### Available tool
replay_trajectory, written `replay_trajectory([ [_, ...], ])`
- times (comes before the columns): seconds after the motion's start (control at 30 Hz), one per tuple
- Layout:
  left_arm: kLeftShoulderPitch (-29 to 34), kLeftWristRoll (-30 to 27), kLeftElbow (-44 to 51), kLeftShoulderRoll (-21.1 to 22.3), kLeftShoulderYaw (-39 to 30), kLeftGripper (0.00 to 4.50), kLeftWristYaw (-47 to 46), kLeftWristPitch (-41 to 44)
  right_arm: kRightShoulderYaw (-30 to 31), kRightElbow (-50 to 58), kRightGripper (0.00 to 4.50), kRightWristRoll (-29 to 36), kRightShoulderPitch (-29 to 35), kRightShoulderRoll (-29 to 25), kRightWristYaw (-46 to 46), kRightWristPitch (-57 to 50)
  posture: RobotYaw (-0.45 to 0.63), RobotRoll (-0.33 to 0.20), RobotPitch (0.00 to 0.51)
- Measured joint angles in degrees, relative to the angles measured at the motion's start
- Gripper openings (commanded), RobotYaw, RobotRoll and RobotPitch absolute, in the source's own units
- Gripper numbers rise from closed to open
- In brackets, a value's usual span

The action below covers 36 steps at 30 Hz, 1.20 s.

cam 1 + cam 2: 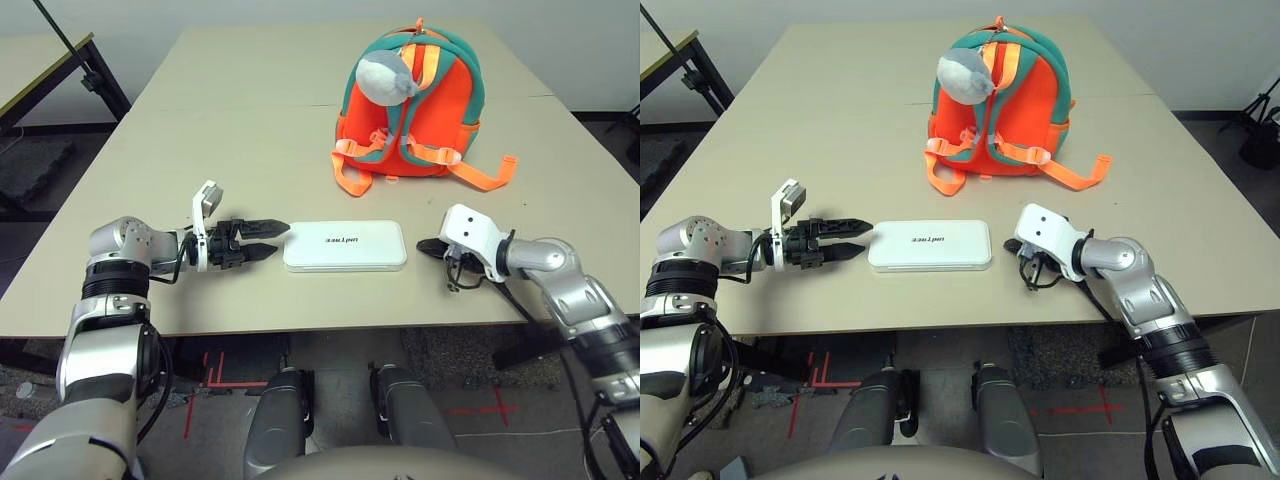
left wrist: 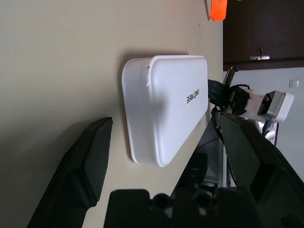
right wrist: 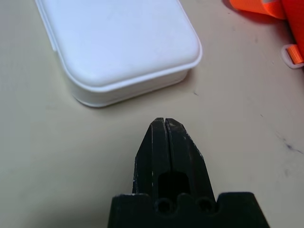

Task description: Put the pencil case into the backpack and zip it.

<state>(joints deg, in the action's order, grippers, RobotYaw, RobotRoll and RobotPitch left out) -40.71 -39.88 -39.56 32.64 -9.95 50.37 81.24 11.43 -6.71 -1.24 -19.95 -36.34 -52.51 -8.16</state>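
The case lies flat on the table, lid up, dark lettering on its face, between the two grippers. The left gripper sits low over the table with its two black fingers spread wide, tips pointing at the case's nearer short end; the tips stand just beside that end, with a narrow strip of table between, and nothing lies between the fingers. In the left wrist view the case lies just past the spread fingers, not between them.

The right gripper has its fingers pressed together, holding nothing. It points at the case's other short end from near the corner, with bare table between tip and case. In the head view this gripper sits close to the table, near the case's end but apart from it.

The backpack stands upright beyond the case, well away from both grippers, straps trailing on the table toward the right gripper's side. A grey plush charm hangs at its top.
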Motion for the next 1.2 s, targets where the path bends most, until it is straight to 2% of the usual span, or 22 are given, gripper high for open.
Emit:
replay_trajectory([
  [0.53, 0.08, -0.02, 0.53, -0.15, -0.16, 4.5, 0.19, 0.94, 2.46, 1.15, 0.03, -0.14, -2.44, 3.58, -0.73, -3.92, -0.18, 0.0, 0.118],
  [1.2, 3.28, -0.64, 6.98, -1.98, -2.73, 4.5, -1.03, 4.47, 5.23, 4.05, 0.03, -0.19, -5.53, 8.92, -0.77, -8.92, -0.17, 0.0, 0.124],
])
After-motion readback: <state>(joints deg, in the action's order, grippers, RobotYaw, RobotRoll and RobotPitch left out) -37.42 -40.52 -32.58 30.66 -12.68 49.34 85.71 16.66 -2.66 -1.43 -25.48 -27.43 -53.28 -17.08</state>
